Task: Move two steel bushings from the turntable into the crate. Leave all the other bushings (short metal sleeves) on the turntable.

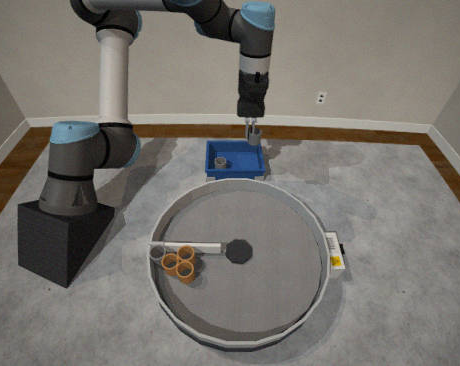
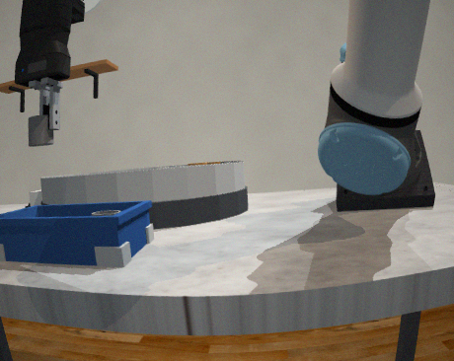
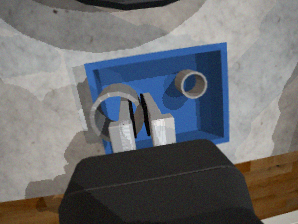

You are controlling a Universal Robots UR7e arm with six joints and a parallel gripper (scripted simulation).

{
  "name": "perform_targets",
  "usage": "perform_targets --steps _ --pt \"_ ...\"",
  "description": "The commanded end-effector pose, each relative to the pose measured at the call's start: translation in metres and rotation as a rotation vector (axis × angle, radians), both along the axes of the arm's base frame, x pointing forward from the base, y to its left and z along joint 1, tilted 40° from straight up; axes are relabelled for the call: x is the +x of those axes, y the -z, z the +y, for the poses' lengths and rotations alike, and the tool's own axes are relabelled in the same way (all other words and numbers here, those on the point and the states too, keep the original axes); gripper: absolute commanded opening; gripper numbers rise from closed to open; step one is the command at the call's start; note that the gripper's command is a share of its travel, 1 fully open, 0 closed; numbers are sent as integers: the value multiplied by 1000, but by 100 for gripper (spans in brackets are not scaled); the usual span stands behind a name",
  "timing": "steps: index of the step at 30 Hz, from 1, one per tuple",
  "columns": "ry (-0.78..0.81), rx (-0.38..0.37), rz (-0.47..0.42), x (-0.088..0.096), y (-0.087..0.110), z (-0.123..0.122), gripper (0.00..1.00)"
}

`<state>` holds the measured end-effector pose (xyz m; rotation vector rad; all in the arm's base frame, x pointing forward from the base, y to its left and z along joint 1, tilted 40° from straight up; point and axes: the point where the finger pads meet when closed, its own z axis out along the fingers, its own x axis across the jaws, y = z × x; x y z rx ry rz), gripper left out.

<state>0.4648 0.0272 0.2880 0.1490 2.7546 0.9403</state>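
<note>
My gripper (image 1: 251, 134) (image 2: 48, 120) (image 3: 137, 107) is shut on the wall of a grey steel bushing (image 1: 255, 138) (image 2: 39, 132) (image 3: 119, 90), which hangs upright, high over the right end of the blue crate (image 1: 236, 174) (image 2: 50, 243) (image 3: 155, 58) in the top view. Another steel bushing (image 1: 220, 163) (image 2: 106, 213) (image 3: 180, 84) stands in the crate, at its left in the top view. On the turntable (image 1: 266, 300) (image 2: 134, 186), a grey bushing (image 1: 158, 259) stands at the left wall, beside three orange bushings (image 1: 186, 277) (image 1: 169, 267) (image 1: 187, 256).
A white bar (image 1: 196, 247) crosses the turntable's left part to a dark hub (image 1: 239, 251). The turntable's raised rim stands close in front of the crate in the top view. A labelled box (image 1: 335, 250) sits at its right side. The arm's black pedestal (image 1: 46, 245) stands at the left.
</note>
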Motion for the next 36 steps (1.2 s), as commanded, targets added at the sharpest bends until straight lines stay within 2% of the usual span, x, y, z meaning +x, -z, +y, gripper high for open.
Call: perform_targets --steps 1,13,18,30,36 --pt "1 -1 -1 6 16 12 0" --pt "1 -1 -1 6 16 12 0" --pt "0 0 -1 12 36 28 0" --pt "0 0 -1 12 36 28 0" --pt "0 0 0 18 56 43 0"
